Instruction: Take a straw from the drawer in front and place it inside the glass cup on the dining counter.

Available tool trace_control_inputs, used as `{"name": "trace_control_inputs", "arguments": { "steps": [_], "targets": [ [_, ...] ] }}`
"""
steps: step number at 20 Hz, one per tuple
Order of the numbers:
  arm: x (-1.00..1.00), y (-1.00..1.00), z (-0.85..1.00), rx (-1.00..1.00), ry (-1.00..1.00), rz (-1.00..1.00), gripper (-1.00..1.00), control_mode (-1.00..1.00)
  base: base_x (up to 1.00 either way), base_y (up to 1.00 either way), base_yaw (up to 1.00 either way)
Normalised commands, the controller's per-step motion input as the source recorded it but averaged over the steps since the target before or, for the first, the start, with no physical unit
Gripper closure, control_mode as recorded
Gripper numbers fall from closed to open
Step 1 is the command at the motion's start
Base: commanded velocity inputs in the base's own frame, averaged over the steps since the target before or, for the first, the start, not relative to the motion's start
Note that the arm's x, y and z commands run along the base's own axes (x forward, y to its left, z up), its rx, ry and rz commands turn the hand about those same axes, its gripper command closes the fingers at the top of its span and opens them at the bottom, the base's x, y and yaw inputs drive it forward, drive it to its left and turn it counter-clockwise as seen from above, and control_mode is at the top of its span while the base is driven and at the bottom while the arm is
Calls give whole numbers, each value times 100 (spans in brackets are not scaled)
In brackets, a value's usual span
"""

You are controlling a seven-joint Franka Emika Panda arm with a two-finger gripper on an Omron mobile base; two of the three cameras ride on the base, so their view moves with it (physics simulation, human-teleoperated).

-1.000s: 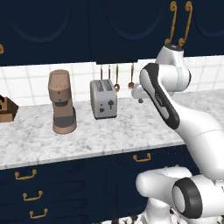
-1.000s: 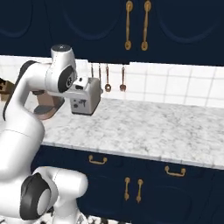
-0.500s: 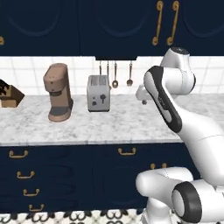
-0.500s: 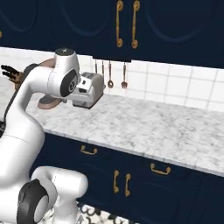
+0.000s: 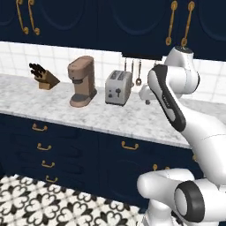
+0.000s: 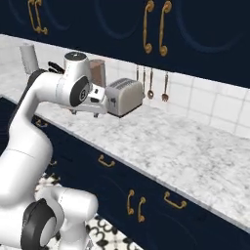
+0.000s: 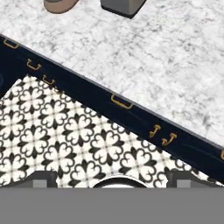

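Observation:
My gripper (image 7: 113, 177) is open, its fingertips (image 7: 43, 176) wide apart with nothing between them. It hangs high over the edge of the marbled worktop (image 7: 166, 52), looking down at the navy cabinet fronts and the patterned floor. My hand (image 6: 93, 97) sits in front of the toaster (image 6: 124, 96) and beside my forearm (image 5: 145, 93). A wide shut navy drawer with a curved brass handle (image 7: 121, 101) lies under the worktop edge (image 5: 129, 145) (image 6: 106, 161); I cannot tell whether it is the task's drawer. The straw, glass cup and dining counter are out of view.
On the worktop stand a knife block (image 5: 44, 76), a brown coffee machine (image 5: 82, 81) and a grey toaster (image 5: 118, 87), with utensils (image 6: 157, 84) hanging on the tiled wall. More brass-handled drawers (image 5: 44, 147) stack at the left. Upper cabinets (image 6: 156, 29) hang overhead.
The whole picture has shifted, so the base has moved: the worktop things slide right in the left base view and the knife block comes in. The jaws stay wide.

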Motion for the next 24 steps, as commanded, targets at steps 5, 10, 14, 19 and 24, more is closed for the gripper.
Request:
{"name": "trace_control_inputs", "arguments": {
  "steps": [5,10,14,19,24],
  "targets": [
    [0,0,0,0,0,0,-100,100,0,-60,56],
    [0,0,0,0,0,0,-100,100,0,-70,48],
    [0,0,0,0,0,0,-100,100,-7,-75,36],
    [0,0,0,0,0,0,-100,100,-7,-74,33],
    [0,0,0,0,0,0,-100,100,-2,-74,34]
  ]
}}
